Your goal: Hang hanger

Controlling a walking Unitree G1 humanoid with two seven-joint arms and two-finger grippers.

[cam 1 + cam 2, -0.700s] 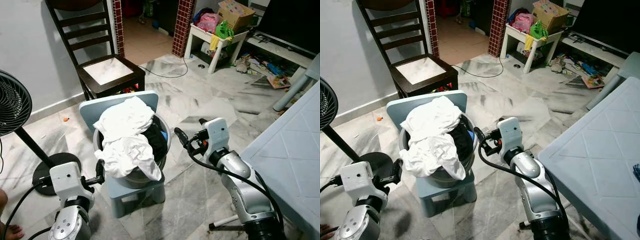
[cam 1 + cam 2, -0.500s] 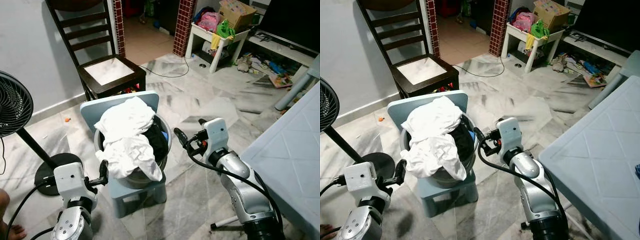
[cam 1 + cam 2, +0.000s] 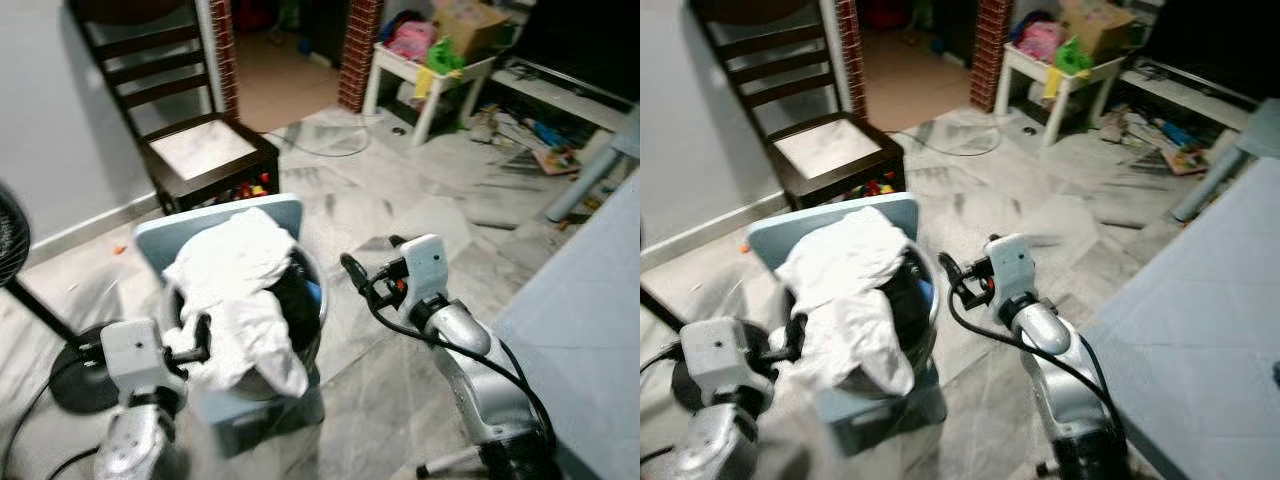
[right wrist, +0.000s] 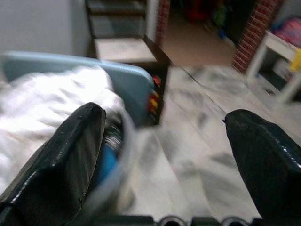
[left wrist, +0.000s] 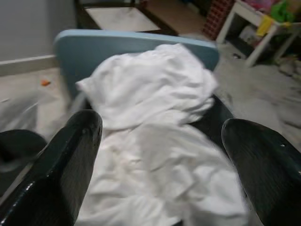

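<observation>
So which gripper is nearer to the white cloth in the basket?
Left. The left gripper is right against the white cloth at its near-left edge; the right gripper is beyond the basket's right rim.

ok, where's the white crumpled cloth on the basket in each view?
Left eye view: white crumpled cloth left of centre, heaped over the grey round basket.
Right eye view: cloth further left in frame.
Left wrist view: cloth between the left gripper fingers.
Right wrist view: cloth beside one finger.
Shared landmark: light blue plastic chair back.
</observation>
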